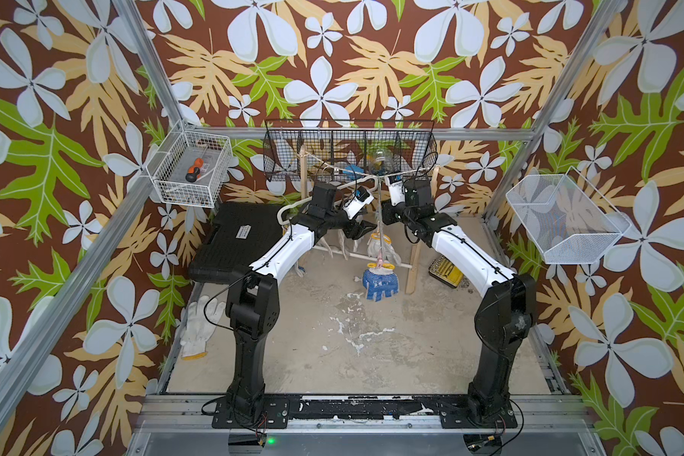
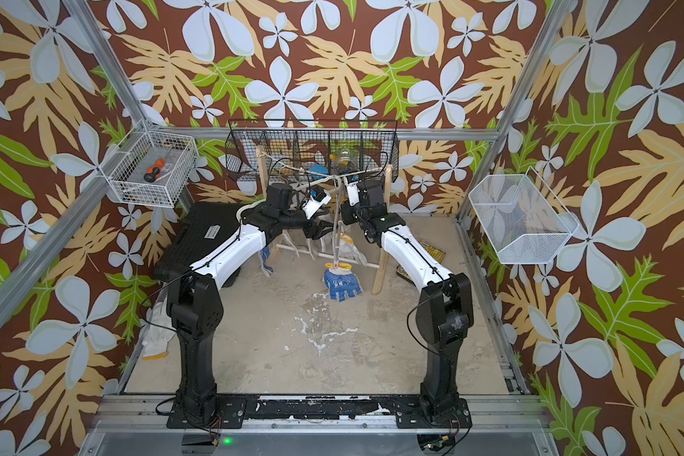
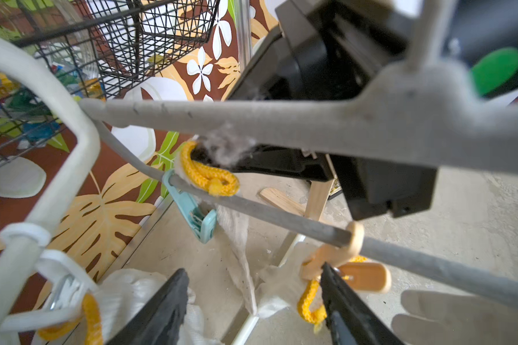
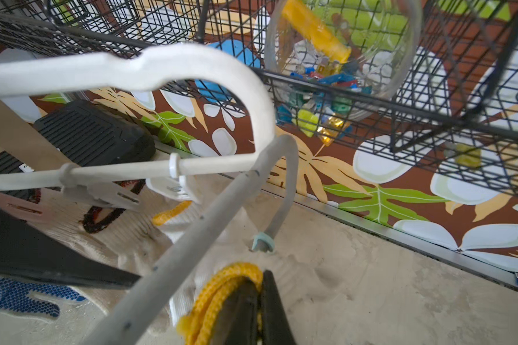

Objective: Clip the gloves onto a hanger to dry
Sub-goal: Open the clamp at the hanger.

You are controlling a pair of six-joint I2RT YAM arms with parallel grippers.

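Note:
A grey hanger (image 3: pixel 251 119) hangs at the back centre, its lower bar (image 4: pixel 192 233) carrying a teal clip (image 3: pixel 192 209) and a peach clip (image 3: pixel 356 274). My left gripper (image 3: pixel 251 298) is open below that bar, one fingertip (image 3: pixel 329 277) against the peach clip, with nothing between the jaws. My right gripper (image 4: pixel 259 286) is shut on the yellow-trimmed cuff (image 4: pixel 216 298) of a white glove beside the bar. A blue-dotted glove (image 1: pixel 380 278) hangs from the hanger. A dark-trimmed glove (image 4: pixel 102 215) is clipped to the white hanger (image 4: pixel 162 68). Another white glove (image 1: pixel 198 327) lies on the floor at left.
A black wire basket (image 1: pixel 348 154) with a jar of clips hangs right above the hangers. A wooden rack post (image 1: pixel 413 268) stands at the right. A black case (image 1: pixel 237 241) lies at back left, a yellow box (image 1: pixel 447 272) at back right. White wire baskets (image 1: pixel 190 169) (image 1: pixel 565 221) hang on the side walls.

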